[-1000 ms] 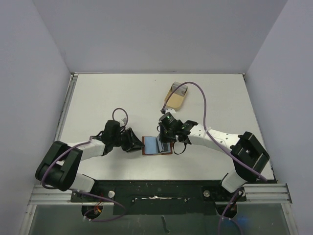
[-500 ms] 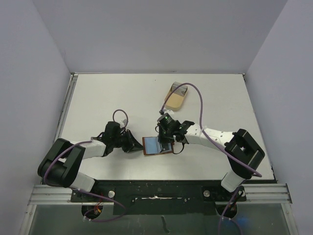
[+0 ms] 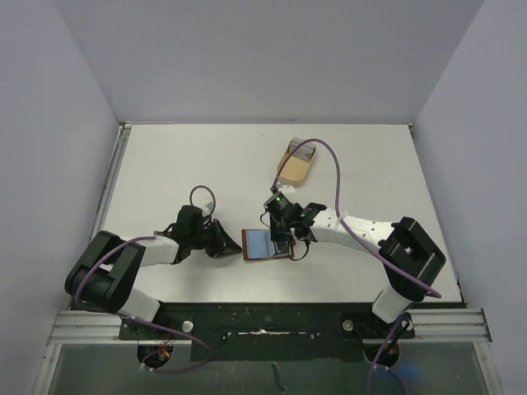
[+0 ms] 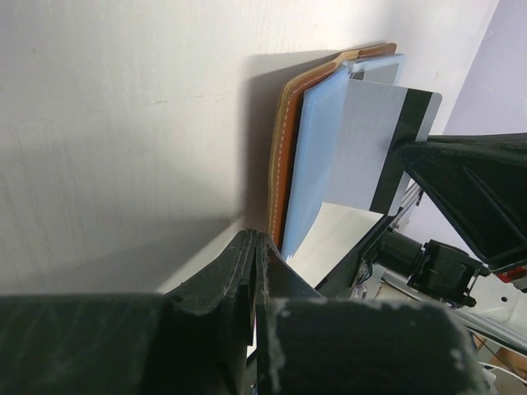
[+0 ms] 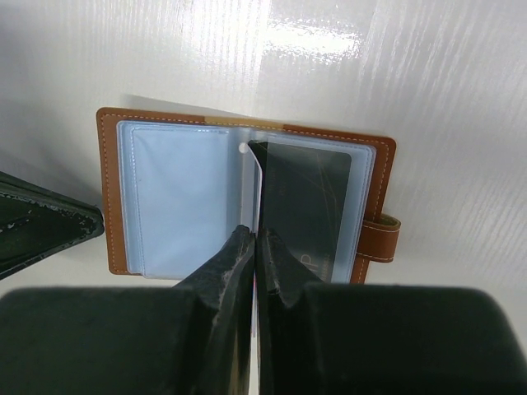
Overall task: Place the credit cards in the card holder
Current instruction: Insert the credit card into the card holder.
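The card holder lies open on the white table, brown leather framing pale blue sleeves. My right gripper is shut on a credit card, pale grey with a dark stripe. It holds the card upright on edge over the holder's fold, so the right wrist view sees it as a thin line. A dark card face shows at the right page. My left gripper is shut on nothing, its tips at the holder's left edge. From above, both grippers flank the holder.
A tan oval tray with something pale grey in it sits behind the right arm, its purple cable looping over it. The holder's strap tab sticks out on the right. Grey walls enclose the table on three sides.
My left gripper has gone from open to shut beside the holder's left edge. The holder has slid slightly right. The right gripper, still holding the card, shifted a little.
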